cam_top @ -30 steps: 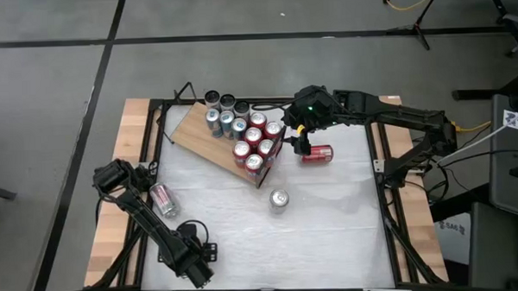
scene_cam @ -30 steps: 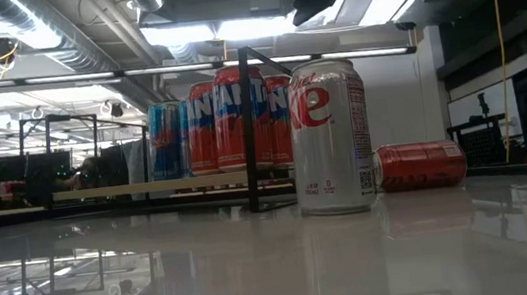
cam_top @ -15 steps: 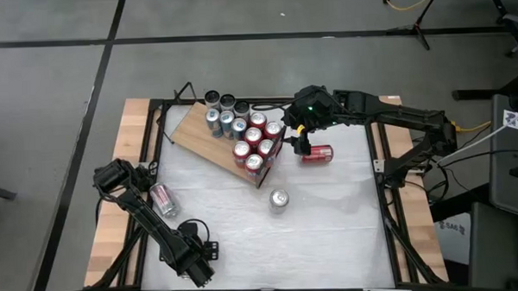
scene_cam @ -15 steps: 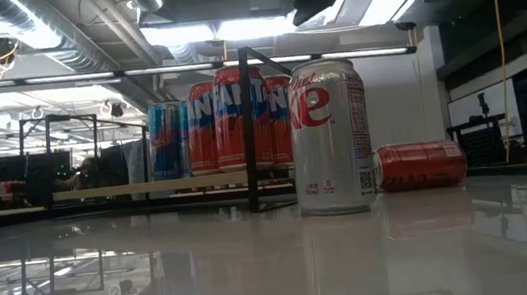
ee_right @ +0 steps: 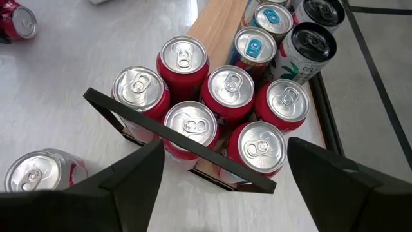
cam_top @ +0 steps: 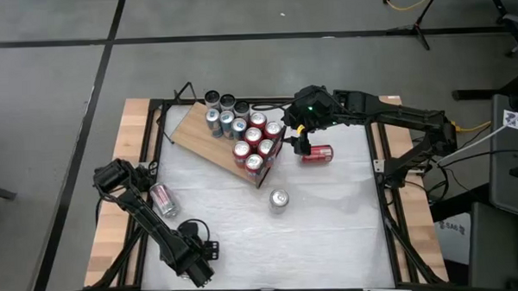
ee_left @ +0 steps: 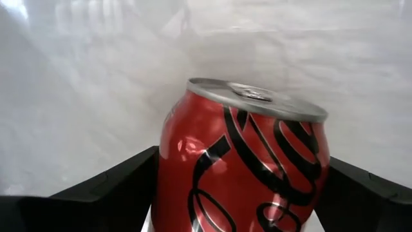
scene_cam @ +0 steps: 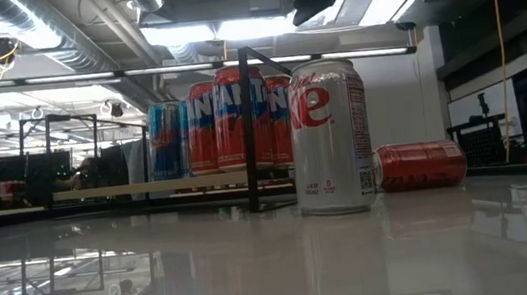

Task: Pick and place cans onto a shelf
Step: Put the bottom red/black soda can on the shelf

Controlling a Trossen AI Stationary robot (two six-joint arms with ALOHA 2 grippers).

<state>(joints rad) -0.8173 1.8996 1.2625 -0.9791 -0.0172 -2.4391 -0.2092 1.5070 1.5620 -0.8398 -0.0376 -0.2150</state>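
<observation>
left gripper: ours [cam_top: 163,201] sits at the table's left edge, its fingers [ee_left: 109,183] spread to either side of a red can [ee_left: 241,164]; the gripper hides the can in the high view, and we cannot tell whether the pads touch it.
right gripper: ours [cam_top: 295,144] hangs above the black-framed end of the shelf [cam_top: 193,126], jaws spread wide and holding nothing.
shelf: we count six red cans [ee_right: 228,90] packed upright against the black frame [ee_right: 180,138], with blue-and-silver cans [ee_right: 254,45] and dark-topped cans [ee_right: 312,42] behind them.
loose cans: a silver can [scene_cam: 329,135] stands upright on the tabletop near the shelf; another red can [cam_top: 317,154] lies on its side just beside the right gripper.
</observation>
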